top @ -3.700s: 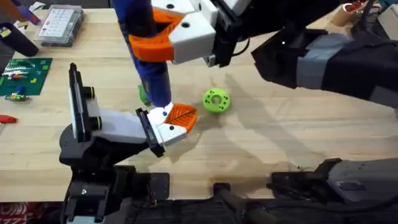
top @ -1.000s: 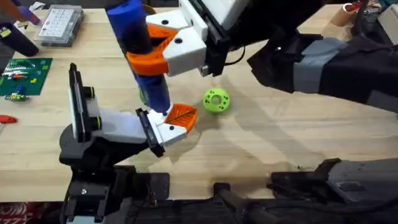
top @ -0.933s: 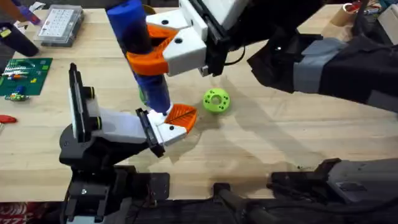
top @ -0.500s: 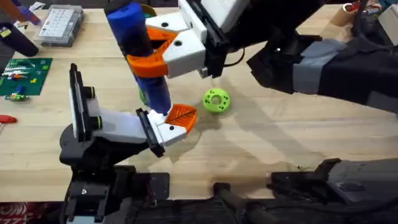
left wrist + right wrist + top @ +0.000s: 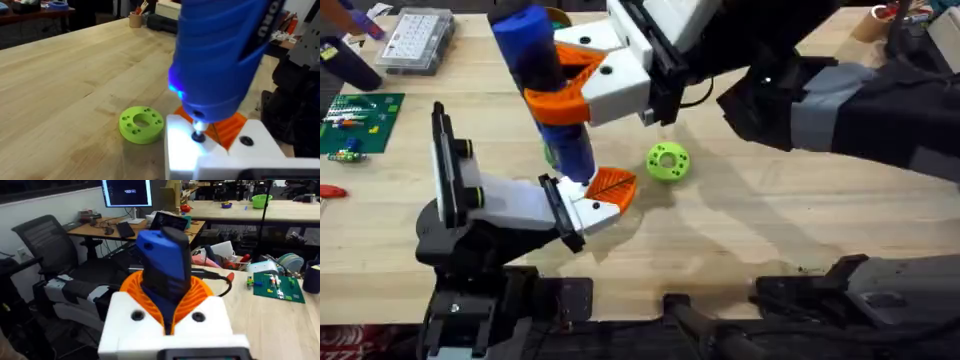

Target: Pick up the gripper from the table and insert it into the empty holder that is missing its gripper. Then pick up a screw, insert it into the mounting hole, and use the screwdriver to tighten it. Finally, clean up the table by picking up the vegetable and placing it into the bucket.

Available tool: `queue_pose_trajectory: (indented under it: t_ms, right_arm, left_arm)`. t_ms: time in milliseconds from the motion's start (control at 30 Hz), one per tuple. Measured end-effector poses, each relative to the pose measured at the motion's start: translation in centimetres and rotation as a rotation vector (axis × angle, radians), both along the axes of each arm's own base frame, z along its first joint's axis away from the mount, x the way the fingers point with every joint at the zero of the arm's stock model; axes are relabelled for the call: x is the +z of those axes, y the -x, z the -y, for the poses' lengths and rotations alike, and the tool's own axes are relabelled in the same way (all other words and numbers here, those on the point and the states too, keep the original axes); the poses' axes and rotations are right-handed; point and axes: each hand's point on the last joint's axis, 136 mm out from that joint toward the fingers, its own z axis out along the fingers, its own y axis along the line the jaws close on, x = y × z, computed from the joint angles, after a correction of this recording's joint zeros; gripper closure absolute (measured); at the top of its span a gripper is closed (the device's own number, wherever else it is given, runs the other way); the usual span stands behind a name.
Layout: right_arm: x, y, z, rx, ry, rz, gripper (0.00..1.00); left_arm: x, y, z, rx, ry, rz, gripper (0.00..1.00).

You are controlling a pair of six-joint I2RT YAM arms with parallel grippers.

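While the right tool (image 5: 582,82) reaches across pinching the near-upright screwdriver (image 5: 548,85), its bit meets the holder (image 5: 582,207).

A robotics lab or workshop is showing: pale wooden workbenches (image 5: 800,220), a green circuit board (image 5: 358,122), a glowing computer monitor (image 5: 127,192).

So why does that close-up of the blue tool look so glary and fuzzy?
In the left wrist view, the screwdriver sits very near the lens and blurs; a blue light glows on its body, and the white holder below its tip is washed out by glare. In the overhead view, the right arm casts soft shadows across the table.
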Motion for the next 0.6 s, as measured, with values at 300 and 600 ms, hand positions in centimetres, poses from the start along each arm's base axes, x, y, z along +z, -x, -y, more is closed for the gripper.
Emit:
queue_pose_trajectory:
  t_ms: [300, 600]
  right_arm:
    - [0.4, 0.1, 0.1, -0.004, -0.023, 0.016, 0.959]
    - [5.5, -0.7, 0.7, 0.017, -0.046, 0.029, 0.958]
  left_arm:
    - [0.1, 0.0, 0.0, 0.0, 0.0, 0.005, 0.986]
    - [0.0, 0.0, 0.0, 0.0, 0.0, 0.003, 0.986]
